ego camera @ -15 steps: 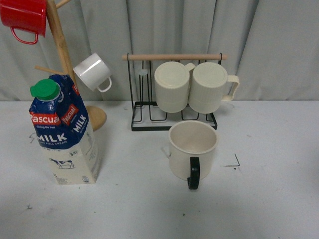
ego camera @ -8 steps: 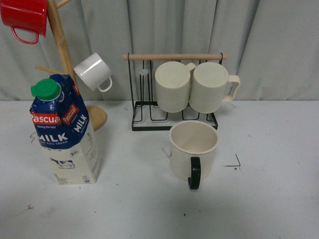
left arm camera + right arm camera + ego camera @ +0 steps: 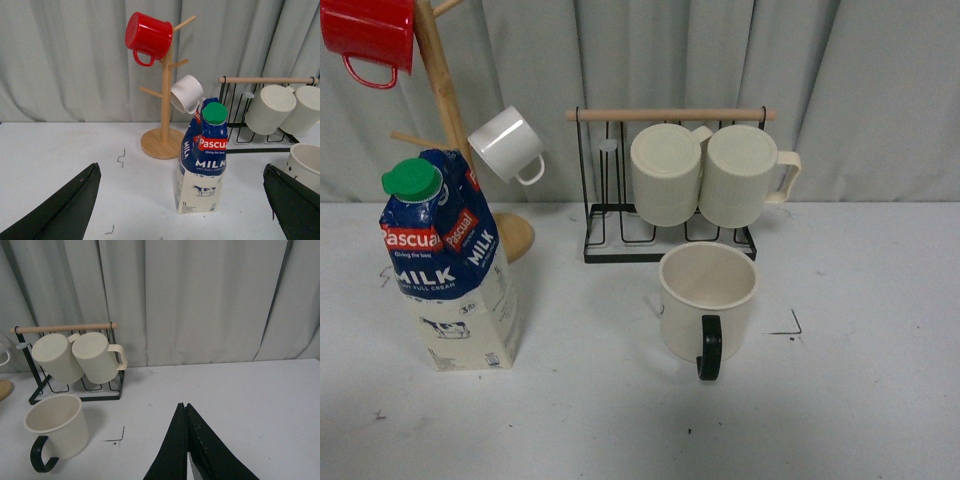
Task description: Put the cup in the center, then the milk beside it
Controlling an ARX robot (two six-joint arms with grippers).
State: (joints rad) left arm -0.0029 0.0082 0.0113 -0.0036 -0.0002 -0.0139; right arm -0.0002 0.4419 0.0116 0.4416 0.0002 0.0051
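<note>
The cup (image 3: 708,300) stands upright on the white table just in front of the wire rack, with its black handle turned toward me. It also shows in the right wrist view, cup (image 3: 57,426), and at the edge of the left wrist view, cup (image 3: 306,165). The milk (image 3: 445,265) stands upright at the left, with a green cap and a blue top. My left gripper (image 3: 181,166) is open wide, short of the milk (image 3: 202,160), which stands ahead between the fingers' lines. My right gripper (image 3: 183,405) is shut on nothing, off to the cup's right. Neither arm shows in the front view.
A wooden mug tree (image 3: 440,100) behind the milk carries a red mug (image 3: 368,35) and a small white mug (image 3: 506,143). A black wire rack (image 3: 670,215) holds two ribbed cream mugs (image 3: 665,172). A grey curtain closes the back. A small black corner mark (image 3: 790,325) lies right of the cup.
</note>
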